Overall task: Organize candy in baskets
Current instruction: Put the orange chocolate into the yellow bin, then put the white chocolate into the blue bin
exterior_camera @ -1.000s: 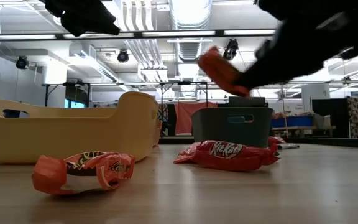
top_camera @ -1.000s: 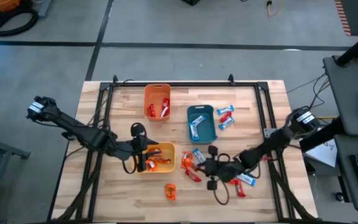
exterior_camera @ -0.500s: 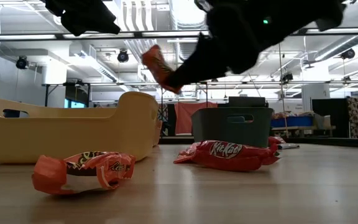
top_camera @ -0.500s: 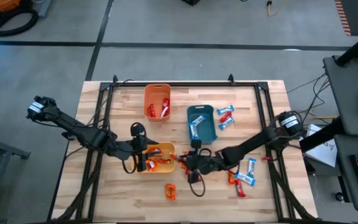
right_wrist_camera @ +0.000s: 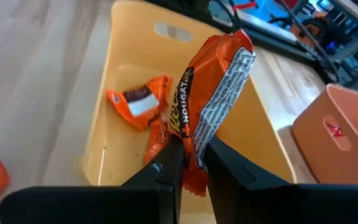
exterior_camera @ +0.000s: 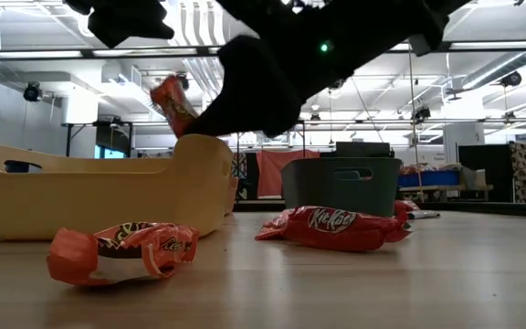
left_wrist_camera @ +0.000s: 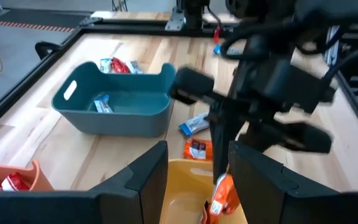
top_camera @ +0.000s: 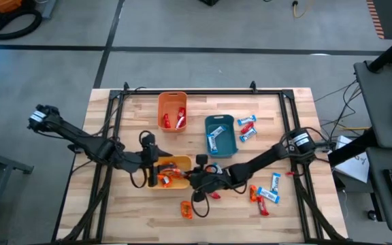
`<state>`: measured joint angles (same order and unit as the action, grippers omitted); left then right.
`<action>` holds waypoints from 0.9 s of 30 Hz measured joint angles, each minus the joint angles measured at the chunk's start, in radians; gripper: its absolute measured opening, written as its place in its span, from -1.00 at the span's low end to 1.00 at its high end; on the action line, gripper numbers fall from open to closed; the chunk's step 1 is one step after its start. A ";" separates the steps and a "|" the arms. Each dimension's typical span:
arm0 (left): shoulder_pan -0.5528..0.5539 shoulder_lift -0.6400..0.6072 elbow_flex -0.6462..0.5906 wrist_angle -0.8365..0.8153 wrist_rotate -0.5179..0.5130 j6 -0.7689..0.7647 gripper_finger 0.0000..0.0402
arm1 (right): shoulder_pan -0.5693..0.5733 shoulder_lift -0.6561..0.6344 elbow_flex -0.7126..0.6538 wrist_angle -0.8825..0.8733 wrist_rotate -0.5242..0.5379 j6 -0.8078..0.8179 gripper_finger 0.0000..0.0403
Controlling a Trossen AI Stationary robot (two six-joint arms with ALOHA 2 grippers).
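Observation:
The yellow basket (top_camera: 182,163) stands near the table's front, with orange candy (right_wrist_camera: 138,99) lying inside. My right gripper (top_camera: 197,178) is over the basket's right end, shut on an orange candy bar (right_wrist_camera: 213,93), which also shows in the low view (exterior_camera: 173,105). My left gripper (left_wrist_camera: 197,186) is open and empty above the basket's left part (top_camera: 152,163). The orange basket (top_camera: 172,111) holds red candy. The teal basket (top_camera: 221,134) holds two light blue bars. Loose candy lies on the table: an orange piece (top_camera: 186,209), a red bar (exterior_camera: 336,227) and light blue bars (top_camera: 247,126). My right gripper pinches one end of the orange candy bar (right_wrist_camera: 190,163) between its two fingers. The fingers come slanting from the table's right. The rest of the bar sticks out past the fingertips, tilted, lifted clear above the inside of the yellow basket.
More red and light blue bars (top_camera: 267,194) lie at the front right of the table. A black frame (top_camera: 182,92) runs along the far edge and down both sides. Bare wood shows at the front left.
My right gripper has carried the orange candy bar toward the table's left, from the loose pile at the front right to above the yellow basket. The bar has stayed lifted clear in the shut fingers.

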<state>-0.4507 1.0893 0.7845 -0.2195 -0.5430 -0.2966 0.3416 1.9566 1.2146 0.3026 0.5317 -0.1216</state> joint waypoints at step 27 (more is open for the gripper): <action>0.000 -0.023 -0.001 0.002 0.000 0.003 -0.23 | 0.014 -0.087 0.007 -0.023 -0.015 0.050 -0.29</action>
<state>-0.4511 1.0660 0.7837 -0.2176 -0.5430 -0.2940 0.3557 1.8696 1.2221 0.2799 0.5163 -0.0719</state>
